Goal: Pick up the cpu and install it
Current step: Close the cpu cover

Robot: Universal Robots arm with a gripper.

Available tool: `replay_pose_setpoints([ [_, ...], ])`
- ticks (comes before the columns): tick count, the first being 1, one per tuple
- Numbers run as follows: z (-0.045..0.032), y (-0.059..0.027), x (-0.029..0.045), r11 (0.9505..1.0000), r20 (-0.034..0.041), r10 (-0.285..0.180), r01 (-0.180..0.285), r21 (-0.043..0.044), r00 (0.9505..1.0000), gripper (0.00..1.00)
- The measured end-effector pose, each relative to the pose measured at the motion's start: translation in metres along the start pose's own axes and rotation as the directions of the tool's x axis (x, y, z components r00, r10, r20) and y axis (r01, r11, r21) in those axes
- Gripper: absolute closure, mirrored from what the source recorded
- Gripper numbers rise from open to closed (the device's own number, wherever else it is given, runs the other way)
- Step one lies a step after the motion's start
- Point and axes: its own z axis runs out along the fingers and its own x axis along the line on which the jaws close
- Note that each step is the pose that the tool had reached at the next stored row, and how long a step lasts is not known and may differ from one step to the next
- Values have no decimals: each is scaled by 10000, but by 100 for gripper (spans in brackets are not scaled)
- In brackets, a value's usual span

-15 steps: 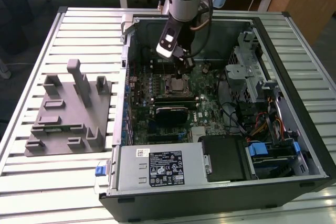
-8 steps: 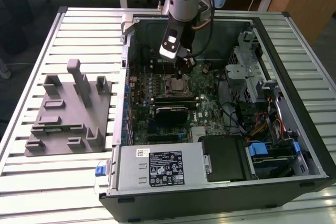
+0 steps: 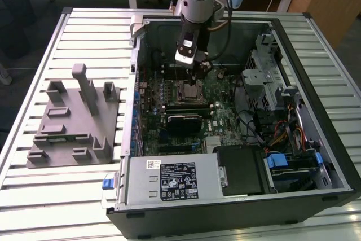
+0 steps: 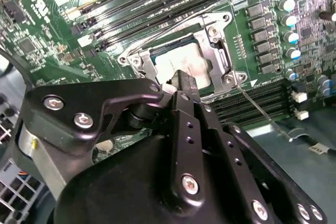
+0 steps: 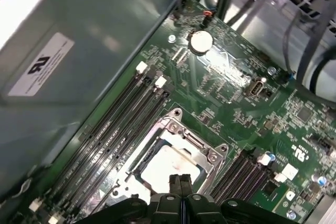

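Observation:
The cpu (image 5: pixel 167 167), a pale silver square, lies flat inside the open metal socket frame (image 5: pixel 210 156) on the green motherboard, between rows of memory slots. In the second wrist view the cpu (image 4: pixel 181 60) sits in the same frame, with the thin load lever (image 4: pixel 262 111) swung out beside it. My gripper (image 5: pixel 181 181) hangs just above the cpu's near edge, its two black fingertips (image 4: pixel 185 83) pressed together with nothing between them. In the exterior view the gripper (image 3: pixel 189 65) hovers inside the open computer case, over the socket (image 3: pixel 189 90).
A grey plastic fixture (image 3: pixel 73 118) with upright posts stands on the slatted table at the exterior view's left. Inside the case are a black block (image 3: pixel 183 121) below the socket, the power supply (image 3: pixel 169 180) at the front, and drive cages and cables (image 3: pixel 276 100) at the right.

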Motion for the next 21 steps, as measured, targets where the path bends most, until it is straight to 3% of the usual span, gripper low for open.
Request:
replay_pose_setpoints([
  [6, 0, -1, 0, 9962, 22, -867, 867, -8, 9962, 89],
  [11, 1, -1, 0, 9844, 22, -1757, 1757, -39, 9844, 89],
  [16, 3, -1, 1, 9643, 19, -2648, 2648, -78, 9643, 89],
  [21, 5, -1, 1, 9360, 22, -3518, 3518, -111, 9361, 89],
])
